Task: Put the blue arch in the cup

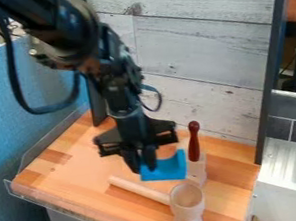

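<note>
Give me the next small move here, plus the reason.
I'd carry the blue arch toward the camera and slightly right, above the cup's rim, before lowering: the gripper appears to have it by one end, and the cup stands upright, mouth up, nearer the camera than the arch.

The camera looks down at a slant from above the front of the wooden counter (81, 163), facing the whitewashed plank wall (201, 48) behind it, near enough to cut off the counter's closest corner.
</note>
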Robot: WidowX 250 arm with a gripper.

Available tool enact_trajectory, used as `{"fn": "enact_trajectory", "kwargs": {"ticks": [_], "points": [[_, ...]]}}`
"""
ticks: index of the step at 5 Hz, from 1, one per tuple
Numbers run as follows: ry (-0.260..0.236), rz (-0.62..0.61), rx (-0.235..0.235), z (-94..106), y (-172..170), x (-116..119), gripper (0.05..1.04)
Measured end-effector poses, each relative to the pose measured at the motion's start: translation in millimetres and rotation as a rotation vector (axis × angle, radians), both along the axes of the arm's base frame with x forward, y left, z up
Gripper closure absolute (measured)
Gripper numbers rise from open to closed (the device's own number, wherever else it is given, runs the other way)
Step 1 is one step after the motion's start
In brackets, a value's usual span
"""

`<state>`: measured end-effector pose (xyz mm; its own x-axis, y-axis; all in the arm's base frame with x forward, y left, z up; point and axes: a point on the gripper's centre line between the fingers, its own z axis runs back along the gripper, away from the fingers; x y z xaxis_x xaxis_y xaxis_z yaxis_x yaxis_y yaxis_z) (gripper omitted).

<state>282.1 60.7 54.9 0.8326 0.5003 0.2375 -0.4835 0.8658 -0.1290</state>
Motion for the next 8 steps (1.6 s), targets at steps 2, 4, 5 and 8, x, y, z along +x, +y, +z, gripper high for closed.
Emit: {"fn": "enact_trajectory", "kwargs": {"ticks": [2,4,5,8], "points": [[0.046,0.001,0.04,-15.4,-18.5,7.0,0.87],[0.063,0.002,0.044,-17.9,-20.1,5.2,0.87],[0.062,0.006,0.044,-18.3,-20.0,5.6,0.87],[0.064,0.016,0.051,-27.8,-18.2,8.0,0.87]]}}
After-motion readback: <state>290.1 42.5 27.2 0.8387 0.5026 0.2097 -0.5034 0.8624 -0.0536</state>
